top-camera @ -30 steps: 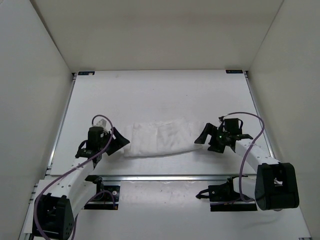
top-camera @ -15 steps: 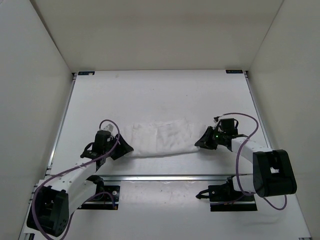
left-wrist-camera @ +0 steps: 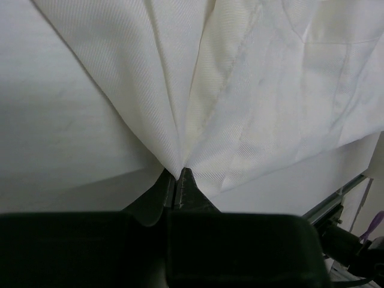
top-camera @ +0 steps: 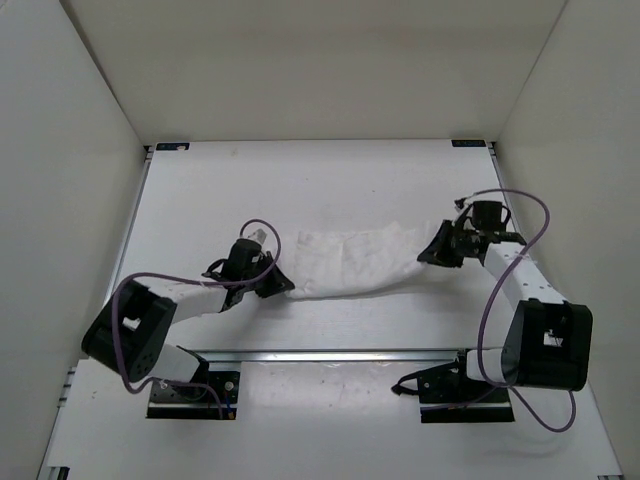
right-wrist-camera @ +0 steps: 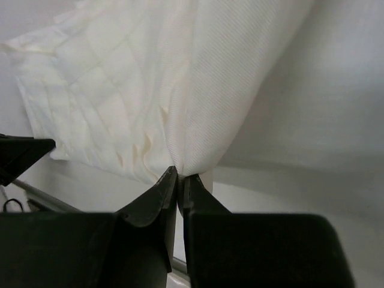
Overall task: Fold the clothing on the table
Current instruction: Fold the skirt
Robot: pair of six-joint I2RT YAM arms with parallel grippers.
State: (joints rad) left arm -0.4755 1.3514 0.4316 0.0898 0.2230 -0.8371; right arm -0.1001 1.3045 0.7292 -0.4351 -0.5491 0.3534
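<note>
Between the two pinch points, the clothing (top-camera: 352, 262) spans the table (top-camera: 330, 185) as a slightly sagging band. The left gripper (top-camera: 282, 284) is pressed together on one end of the cloth, right at its fingertips. The right gripper (top-camera: 432, 255) nips the opposite end the same way. To fold well, I judge both should travel at matched height and pace, with the span taut so the layers land aligned.

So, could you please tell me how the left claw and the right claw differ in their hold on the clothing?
The left claw pinches the left end of the clothing; the right claw pinches its right end. The left claw sits nearer the arm bases, the right claw farther up the table, so the clothing slants. Both are shut on a bunched pinch of white fabric.
</note>
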